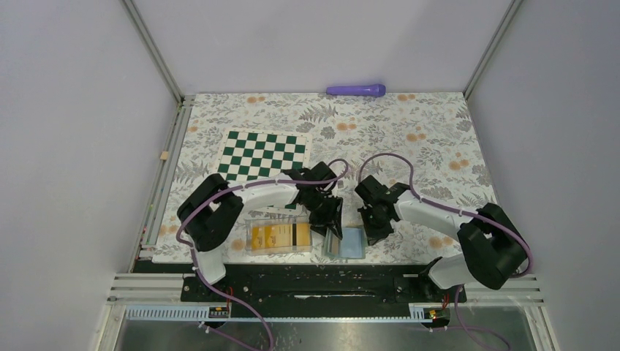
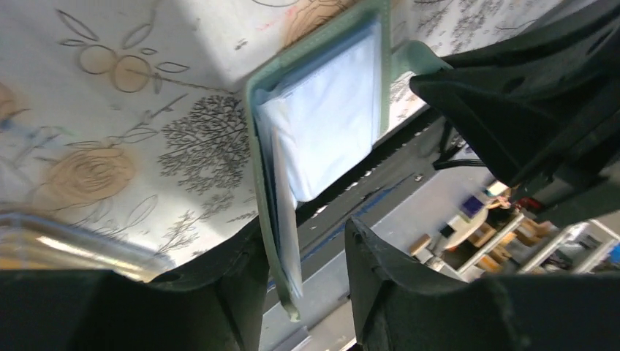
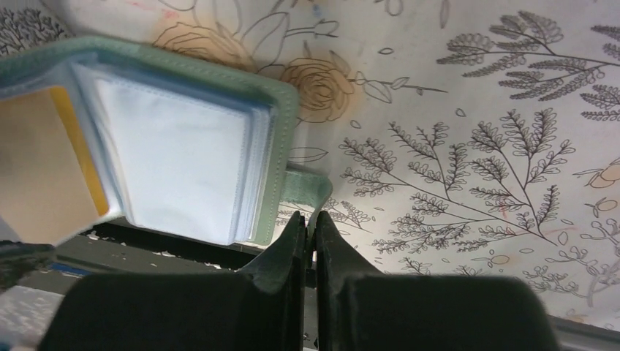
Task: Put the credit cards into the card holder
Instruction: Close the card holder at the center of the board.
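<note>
Straddling the open card holder's raised left flap at the table's near edge, my left pincer stands jaws apart, my right pincer closed on its snap tab, the credit cards lying leftward in the clear box.

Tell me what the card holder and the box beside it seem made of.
Card holder: matte sage-green cover, probably faux leather or soft vinyl, judging by its stitched rim; inner sleeves look like thin translucent plastic film. Box: clear hard plastic, likely, since the orange cards show through.
</note>
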`<state>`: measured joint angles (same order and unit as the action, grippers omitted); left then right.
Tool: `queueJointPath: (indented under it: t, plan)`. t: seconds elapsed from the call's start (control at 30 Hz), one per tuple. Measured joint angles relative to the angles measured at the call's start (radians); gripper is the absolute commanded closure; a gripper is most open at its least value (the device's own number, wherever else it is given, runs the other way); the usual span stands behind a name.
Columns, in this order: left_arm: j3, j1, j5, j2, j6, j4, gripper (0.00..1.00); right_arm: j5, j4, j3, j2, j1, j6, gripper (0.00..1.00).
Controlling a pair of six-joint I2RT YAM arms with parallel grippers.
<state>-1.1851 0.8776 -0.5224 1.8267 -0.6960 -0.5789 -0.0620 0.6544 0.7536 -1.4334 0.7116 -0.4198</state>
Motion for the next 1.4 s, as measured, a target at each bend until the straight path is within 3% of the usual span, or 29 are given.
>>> queueJointPath:
  t: [0.33, 0.73, 1.03, 1.1, 1.3, 1.4]
  plan:
    - [0.171, 0.000, -0.103, -0.068, -0.262, 0.386, 0.55, -0.172, -0.095, -0.102, 0.066, -0.158, -0.041, 1.00]
    - [0.248, 0.024, -0.117, -0.064, -0.431, 0.682, 0.49, -0.252, -0.145, -0.123, 0.084, -0.192, -0.060, 1.00]
    - [0.266, 0.035, -0.120, -0.031, -0.470, 0.756, 0.45, -0.274, -0.161, -0.129, 0.098, -0.201, -0.061, 1.00]
    - [0.266, 0.036, -0.110, -0.032, -0.453, 0.734, 0.49, -0.274, -0.160, -0.129, 0.101, -0.203, -0.061, 1.00]
    - [0.255, 0.038, -0.024, -0.056, -0.365, 0.550, 0.81, -0.276, -0.159, -0.129, 0.114, -0.208, -0.060, 1.00]
    - [0.252, 0.039, 0.016, -0.063, -0.333, 0.488, 0.88, -0.292, -0.162, -0.129, 0.122, -0.210, -0.056, 1.00]
